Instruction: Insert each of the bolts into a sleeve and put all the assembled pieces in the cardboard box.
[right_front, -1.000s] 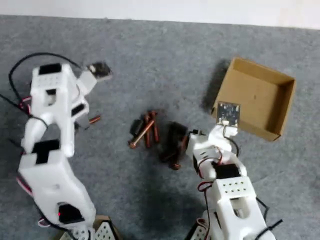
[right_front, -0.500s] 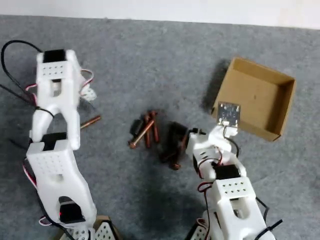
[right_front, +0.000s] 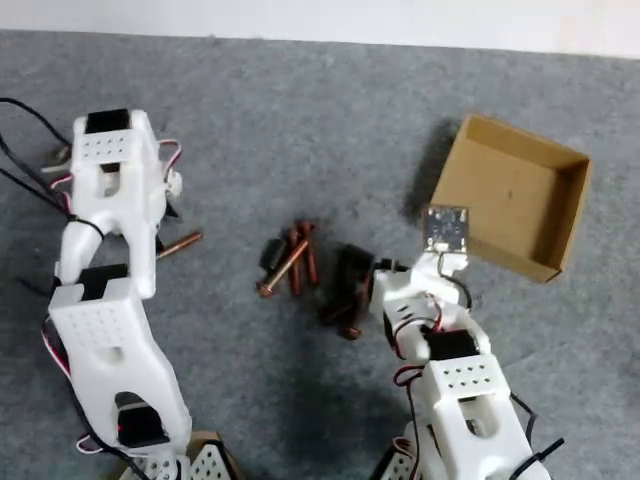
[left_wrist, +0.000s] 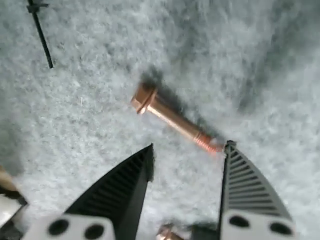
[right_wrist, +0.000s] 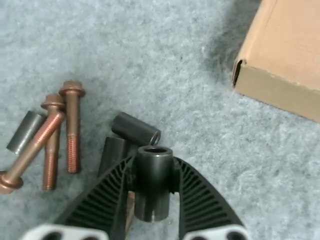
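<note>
A lone copper bolt (left_wrist: 172, 120) lies on the grey carpet just ahead of my left gripper (left_wrist: 190, 147), which is open with nothing between its fingers. From above, this bolt (right_front: 178, 243) lies right of the left arm. My right gripper (right_wrist: 153, 162) is shut on a black sleeve (right_wrist: 152, 185), held upright with its bore facing up. Two more black sleeves (right_wrist: 135, 129) lie just beyond it, next to three copper bolts (right_wrist: 72, 125) and a grey sleeve (right_wrist: 25, 132). In the high view, bolts (right_front: 295, 258) and sleeves (right_front: 350, 270) lie mid-table. The cardboard box (right_front: 515, 195) stands at the right.
The box's near corner (right_wrist: 280, 65) lies beyond the right gripper, off to one side of the sleeves. A black cable tie (left_wrist: 40, 30) lies on the carpet past the lone bolt. Black cables (right_front: 25, 180) trail beside the left arm. Open carpet stretches along the far side.
The left arm has swung its wrist round and down over the lone bolt. The right arm is still holding the sleeve.
</note>
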